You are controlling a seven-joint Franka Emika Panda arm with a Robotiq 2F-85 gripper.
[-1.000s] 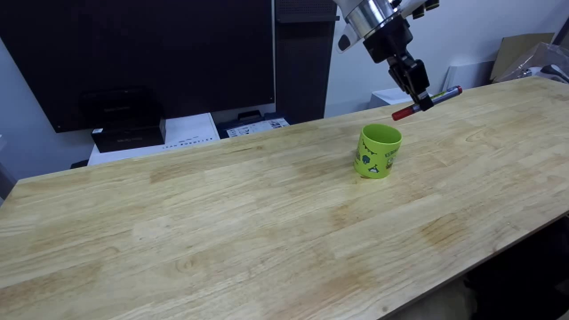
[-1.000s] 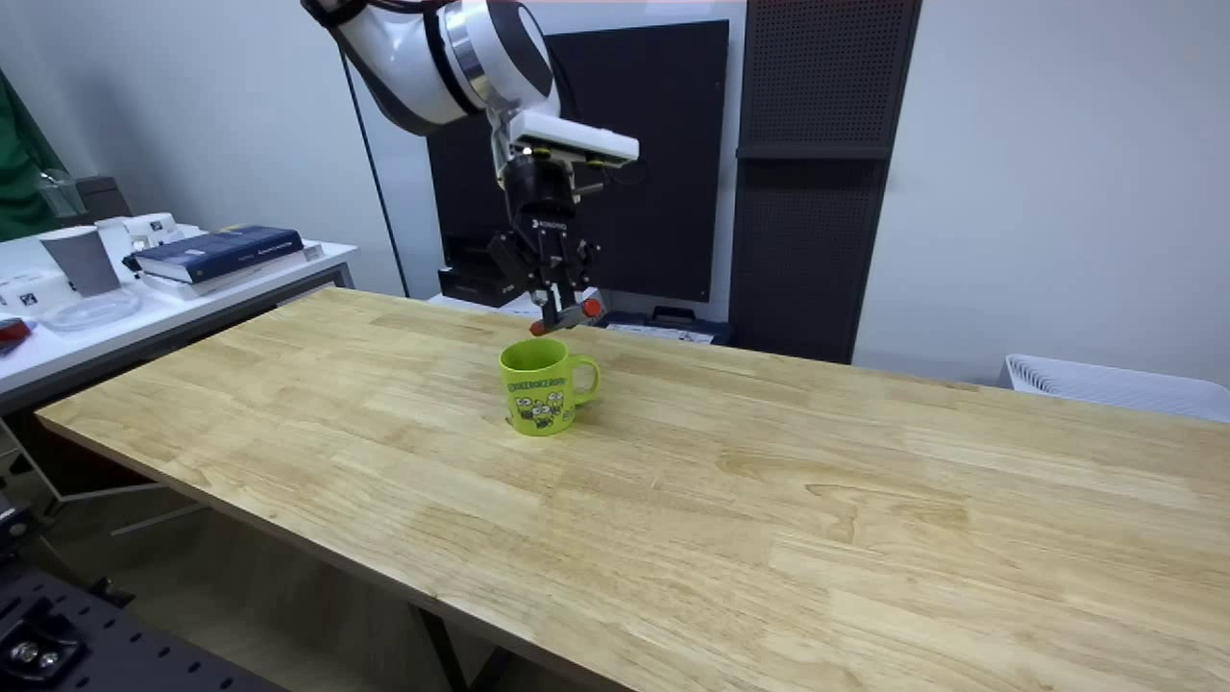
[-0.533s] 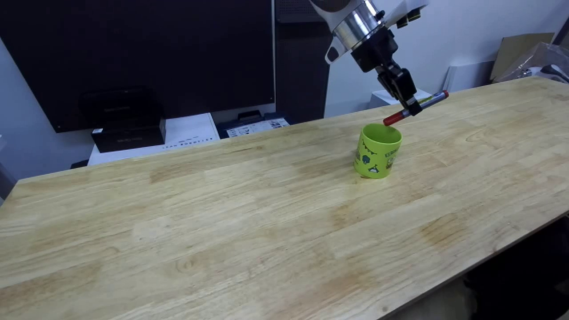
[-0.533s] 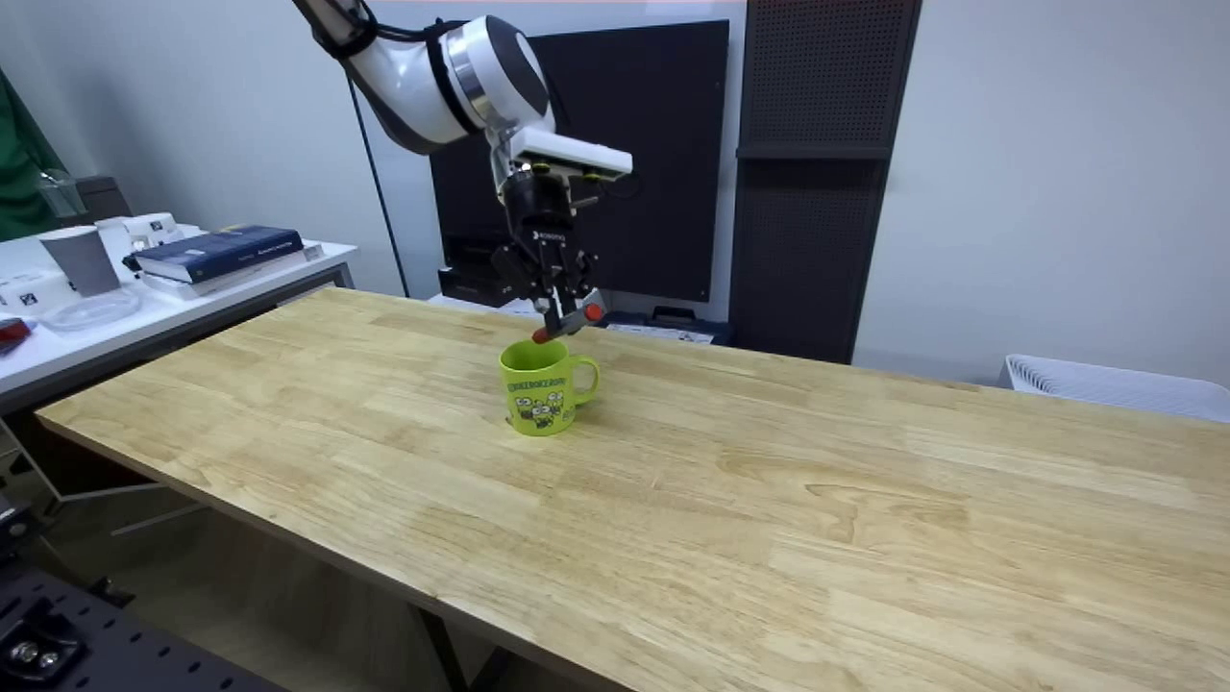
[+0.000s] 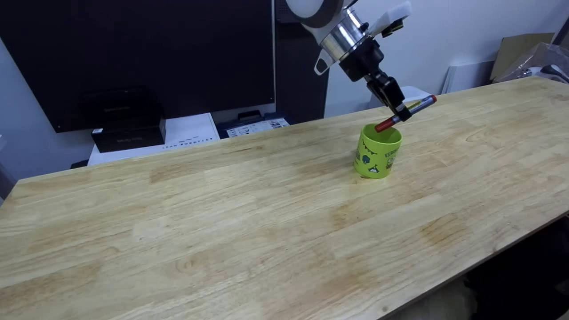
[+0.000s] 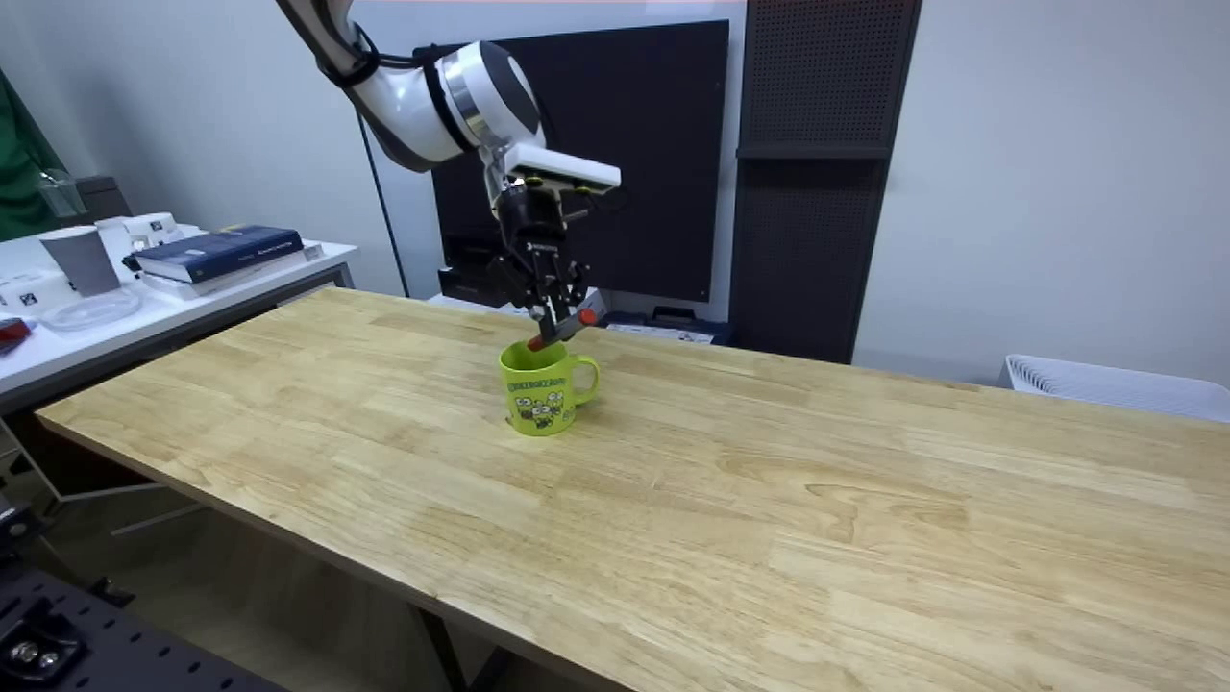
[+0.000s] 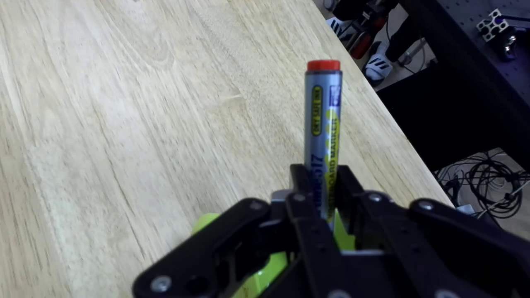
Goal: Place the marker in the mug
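Red at both ends and silver-grey between, the marker (image 7: 322, 124) is clamped between the two fingers (image 7: 347, 182), which press on it from either side. Yellow and blue lettering runs along its barrel in the wrist view. It is tilted: the longer red end points down over the mouth of the mug (image 5: 377, 155), while the other end slants up and away, past the rim. In both exterior views the lower tip overlaps the mug's opening; whether it dips below the rim I cannot tell.

Lime green, the mug stands upright on the wooden tabletop (image 5: 200, 222). Dark printed figures and lettering decorate its side, and in an exterior view its handle (image 6: 594, 380) shows, turned to the right of the picture. Above, the white robot arm (image 6: 423, 111), banded in black and silver, slopes down to the fingers.

Behind the tabletop is a large black panel (image 5: 146, 58), with a black box (image 5: 129, 138) resting on a lettered white box (image 5: 191, 126). Off to one side, a white side table (image 6: 58, 348) carries a dark blue book (image 6: 216, 252) and a grey cup (image 6: 85, 261). Striped shoes (image 7: 377, 64) and tangled black cables (image 7: 490, 186) appear at floor level in the wrist view.
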